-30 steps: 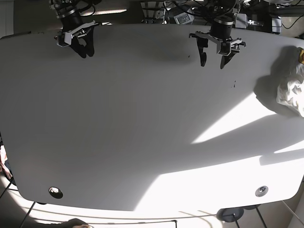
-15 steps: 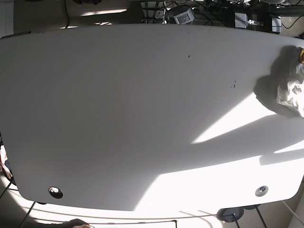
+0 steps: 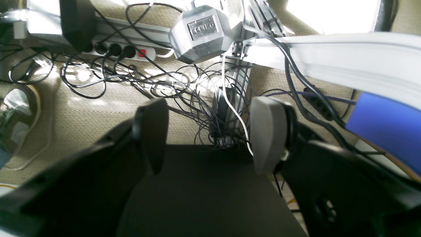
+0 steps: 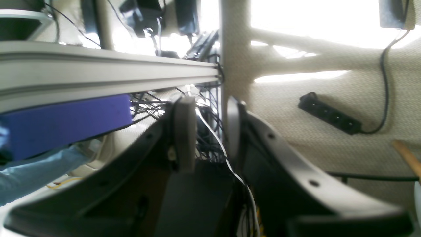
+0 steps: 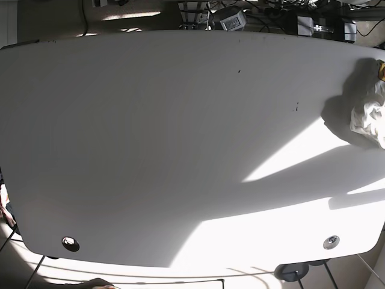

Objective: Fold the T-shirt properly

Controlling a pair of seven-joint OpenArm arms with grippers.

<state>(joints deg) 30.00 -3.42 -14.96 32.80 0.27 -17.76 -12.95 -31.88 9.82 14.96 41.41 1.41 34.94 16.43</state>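
We see a wide white worktop [image 5: 150, 138] crossed by hard bands of sunlight along its near edge, with two round metal fittings [image 5: 70, 244] set near that edge. Behind it lies beige carpet [image 3: 98, 108] covered in tangled black cables [image 3: 184, 95], a white power strip [image 3: 131, 52] and a black power strip [image 4: 329, 113]. Bright glare, perhaps from a window [image 4: 312, 16], washes out the far side.
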